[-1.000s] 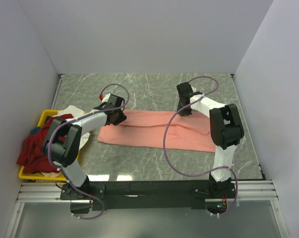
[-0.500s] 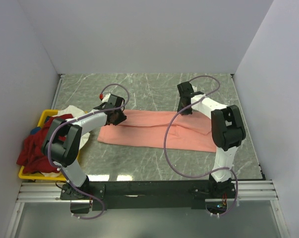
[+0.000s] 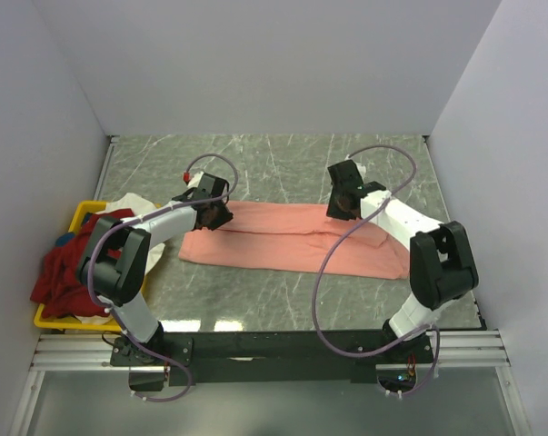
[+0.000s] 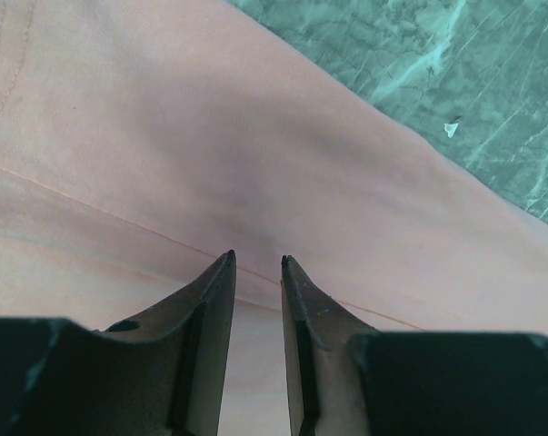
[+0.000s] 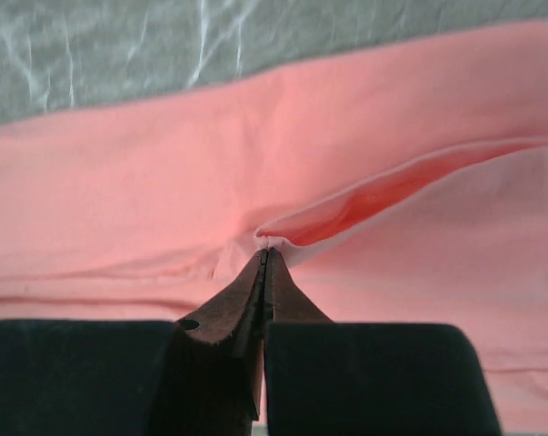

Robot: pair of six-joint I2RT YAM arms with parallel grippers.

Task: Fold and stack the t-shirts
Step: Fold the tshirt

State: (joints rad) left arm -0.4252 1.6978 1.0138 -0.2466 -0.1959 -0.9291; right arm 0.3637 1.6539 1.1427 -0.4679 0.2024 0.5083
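The pink shirt [image 3: 274, 238] lies in a long strip in the middle of the bench [image 3: 283, 163]. The red shirt [image 3: 64, 272] and the white shirt [image 3: 133, 204] sit in a heap in the yellow bin [image 3: 51, 320] at the left. The step now looks like folding the pink shirt. The right jaws are pressed together and pinch a small fold of the pink shirt in from its far edge. The left jaws are a little apart, with their tips down on the shirt near its left end, and I see no cloth between them. To do this well, I think the left jaws should close on the cloth first. Then the 2 arms should lift at the same time and at the same height, so the fold comes out flat and straight. The left arm [image 3: 160, 221] reaches out low over the bench. The right arm [image 3: 401, 222] bends at the elbow and points down at the shirt, in from the far edge.
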